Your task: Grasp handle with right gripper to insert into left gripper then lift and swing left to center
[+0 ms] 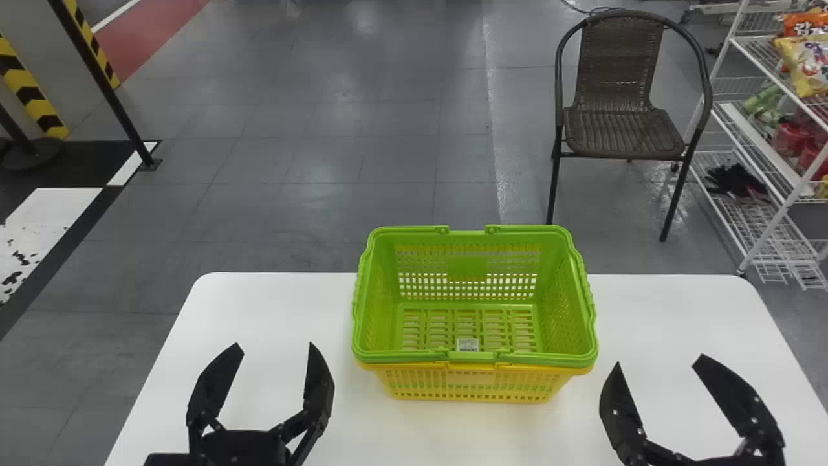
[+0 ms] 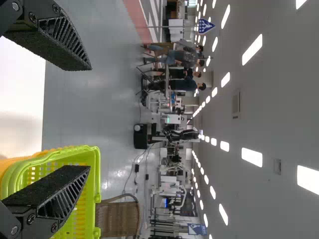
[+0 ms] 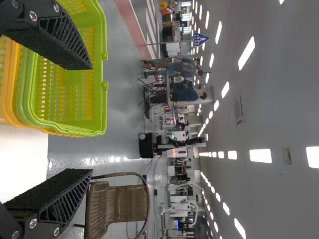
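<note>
Black left gripper (image 1: 273, 344) and matching right gripper (image 1: 660, 359), each with two flat, tapering fingers (image 3: 67, 42), slatted sides, grainy surfaces and round silver screws (image 3: 33, 16)

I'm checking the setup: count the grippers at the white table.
2: the left gripper, left of the stacked shopping baskets, and the right gripper, right of them.

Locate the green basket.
In the head view, the green basket is central, nested over the yellow basket on the white table, between left gripper and right gripper.

White round-cornered table (image 1: 272, 310), yellow basket (image 1: 472, 386) upright near its far edge
</note>
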`<state>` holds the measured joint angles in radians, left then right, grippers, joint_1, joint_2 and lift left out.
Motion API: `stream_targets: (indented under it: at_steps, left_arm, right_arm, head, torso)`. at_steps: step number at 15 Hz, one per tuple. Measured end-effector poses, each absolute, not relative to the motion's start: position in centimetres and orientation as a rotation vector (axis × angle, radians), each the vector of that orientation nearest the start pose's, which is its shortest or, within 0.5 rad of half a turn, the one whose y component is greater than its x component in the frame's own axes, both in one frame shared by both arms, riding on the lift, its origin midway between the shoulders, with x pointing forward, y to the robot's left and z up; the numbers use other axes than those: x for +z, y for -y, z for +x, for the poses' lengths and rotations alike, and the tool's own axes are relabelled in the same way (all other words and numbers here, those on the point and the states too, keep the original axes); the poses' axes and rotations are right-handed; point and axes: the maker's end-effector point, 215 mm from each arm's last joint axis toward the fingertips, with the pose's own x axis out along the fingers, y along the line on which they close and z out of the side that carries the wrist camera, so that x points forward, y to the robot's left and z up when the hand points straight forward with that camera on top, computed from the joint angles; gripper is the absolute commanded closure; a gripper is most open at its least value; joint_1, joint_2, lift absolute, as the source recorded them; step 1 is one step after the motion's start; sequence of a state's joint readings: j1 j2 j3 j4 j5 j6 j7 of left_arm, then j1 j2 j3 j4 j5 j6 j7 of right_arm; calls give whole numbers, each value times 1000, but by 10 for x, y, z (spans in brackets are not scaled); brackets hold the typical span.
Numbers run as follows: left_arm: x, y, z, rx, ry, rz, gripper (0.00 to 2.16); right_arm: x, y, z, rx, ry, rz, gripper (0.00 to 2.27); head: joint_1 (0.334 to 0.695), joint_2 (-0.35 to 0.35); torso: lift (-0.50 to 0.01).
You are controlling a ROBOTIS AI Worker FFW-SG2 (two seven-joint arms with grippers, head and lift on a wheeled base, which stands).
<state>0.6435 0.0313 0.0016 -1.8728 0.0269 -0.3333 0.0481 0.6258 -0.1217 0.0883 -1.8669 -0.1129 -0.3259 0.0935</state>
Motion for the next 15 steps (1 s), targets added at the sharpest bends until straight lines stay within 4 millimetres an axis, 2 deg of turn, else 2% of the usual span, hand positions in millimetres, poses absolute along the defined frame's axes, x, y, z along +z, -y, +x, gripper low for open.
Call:
stream_targets:
  at_steps: [3, 5, 8, 11, 15]
  left_arm:
    - [-390, -240, 383, 19, -9, 9, 130]
    - [-385, -233, 391, -20, -4, 1, 137]
    - [-392, -224, 418, -107, -76, -16, 137]
    - [-400, -224, 444, -170, -156, -44, 124]
    - [-397, -225, 479, -264, -224, -149, 124]
  right_arm:
    - [-391, 181, 381, 202, -13, 55, 76]
    - [-392, 177, 380, 208, -15, 32, 80]
    - [-395, 172, 379, 217, -23, 10, 73]
    - [-395, 172, 376, 217, -23, 9, 73]
    - [-392, 171, 375, 218, -20, 10, 76]
  head:
    - [695, 89]
    - [695, 84]
    - [695, 78]
    - [695, 72]
    - [695, 72]
  torso:
    - [0]
    - [0]
    - [0]
    - [0]
    - [0]
